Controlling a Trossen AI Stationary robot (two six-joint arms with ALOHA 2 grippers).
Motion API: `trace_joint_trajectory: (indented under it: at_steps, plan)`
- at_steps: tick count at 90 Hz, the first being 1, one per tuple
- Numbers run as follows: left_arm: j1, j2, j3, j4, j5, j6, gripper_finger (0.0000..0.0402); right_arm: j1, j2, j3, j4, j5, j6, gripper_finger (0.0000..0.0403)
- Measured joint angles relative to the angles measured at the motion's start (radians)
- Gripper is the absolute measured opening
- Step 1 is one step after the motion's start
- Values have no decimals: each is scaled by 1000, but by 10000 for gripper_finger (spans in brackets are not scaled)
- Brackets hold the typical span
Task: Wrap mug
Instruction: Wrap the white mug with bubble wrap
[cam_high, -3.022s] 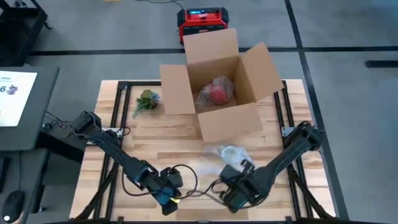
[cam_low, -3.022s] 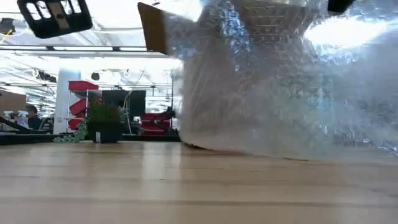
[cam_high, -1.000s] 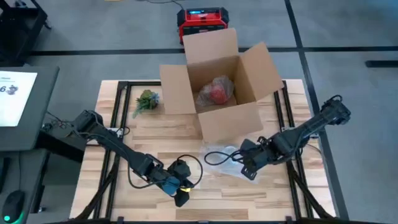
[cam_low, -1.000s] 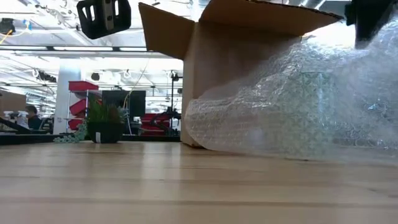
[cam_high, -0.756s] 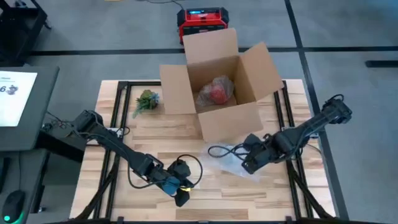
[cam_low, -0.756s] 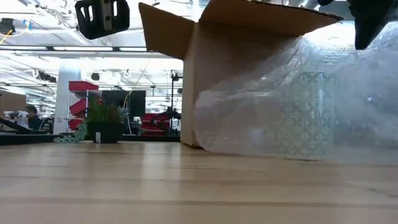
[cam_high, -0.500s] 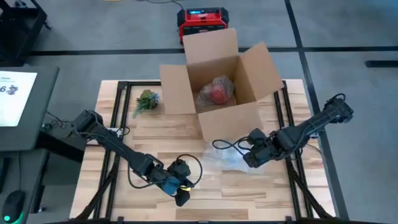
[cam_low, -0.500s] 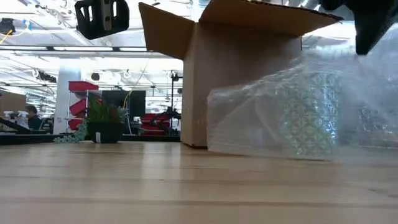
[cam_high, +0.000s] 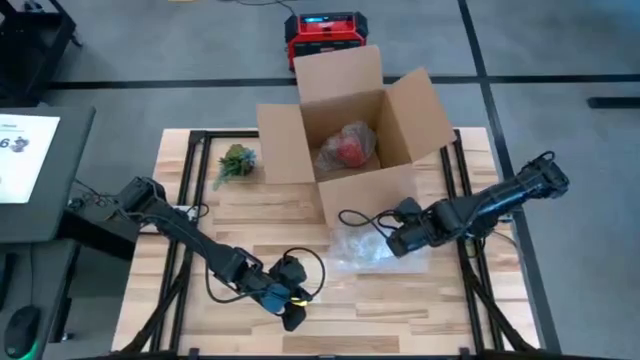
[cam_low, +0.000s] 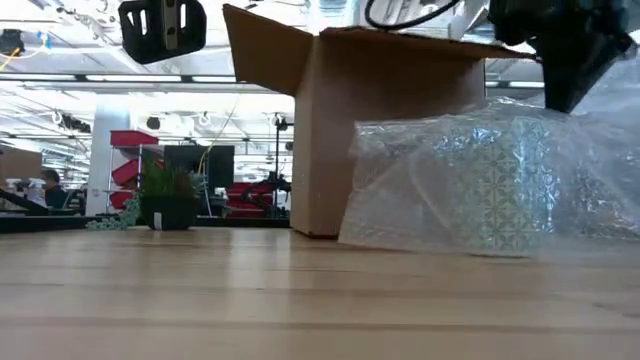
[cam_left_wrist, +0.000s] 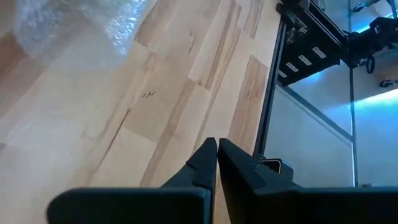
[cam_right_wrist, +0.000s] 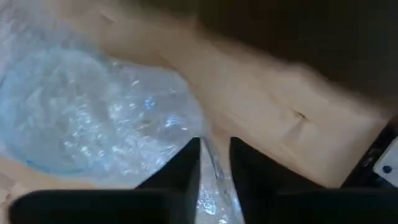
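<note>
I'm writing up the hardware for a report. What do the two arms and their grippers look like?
Both arms are dark, slim and jointed. A black cable loops loosely off each wrist. The left gripper has a small yellow and blue patch at its wrist; its fingers are black and taper to points. The right gripper is plain black.

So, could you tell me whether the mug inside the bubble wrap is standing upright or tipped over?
Upright: in the low view the mug stands with vertical sides, base on the table, under loose bubble wrap.
</note>
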Motion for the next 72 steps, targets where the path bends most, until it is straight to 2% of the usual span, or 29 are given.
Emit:
trace_joint_trajectory:
  at_steps: [18,37,46,56,64,72]
  plan:
    - [0,0,0,0,5,-22,0,-35,-34,104,-59,0,-105,159]
    - [0,0,0,0,4,-30,0,-41,-56,295,-171,-16,-250,175]
    - [0,0,0,0,4,-30,0,-14,-55,340,-113,-82,-317,169]
    - [0,0,0,2,9,-35,0,34,-46,316,65,-185,-363,149]
    - [-1,0,0,22,13,-45,0,68,-4,284,163,-207,-379,117]
    - [-7,0,0,54,14,-45,0,62,63,258,199,-186,-379,71]
